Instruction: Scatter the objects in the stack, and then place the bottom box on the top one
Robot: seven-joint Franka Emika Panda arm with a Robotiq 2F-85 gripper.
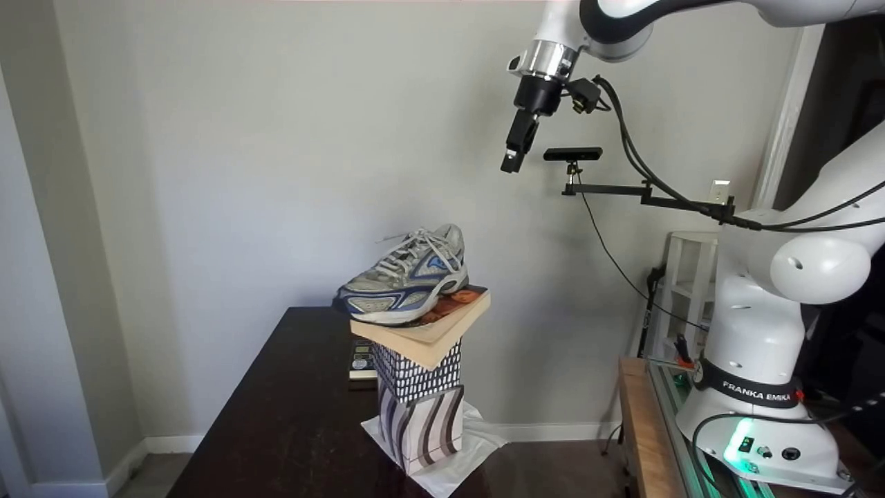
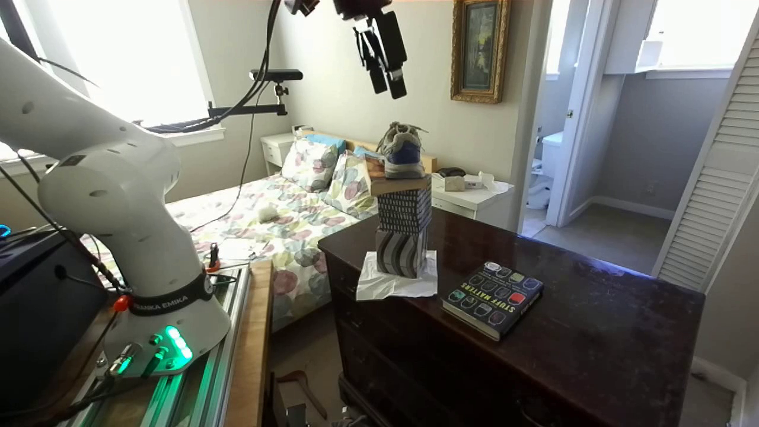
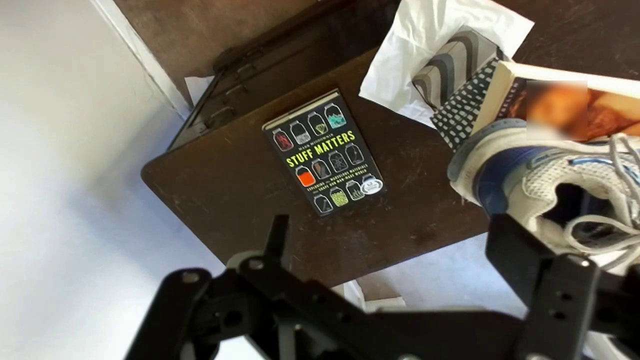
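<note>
A single stack stands upright on the dark dresser. At its base is the striped box (image 1: 425, 432), the bottom box, carrying the checkered box (image 1: 422, 373). Across that lies the flat tan book (image 1: 432, 342), turned at an angle and overhanging. The grey-white sneaker (image 1: 408, 283) rests on top, its heel (image 3: 492, 175) nearest the camera in the wrist view. My gripper (image 1: 511, 160) hangs well above the stack, off to its side, pointing down. In the wrist view its fingers (image 3: 515, 255) stand wide apart, nothing between them. The sneaker lies beyond one finger, apparently untouched.
Under the stack a white sheet (image 2: 388, 287) covers part of the dresser (image 2: 593, 332). A black book (image 2: 493, 299) lies flat beside it. A wall stands behind the stack in an exterior view. A camera on a bracket (image 1: 572, 154) sits near the arm.
</note>
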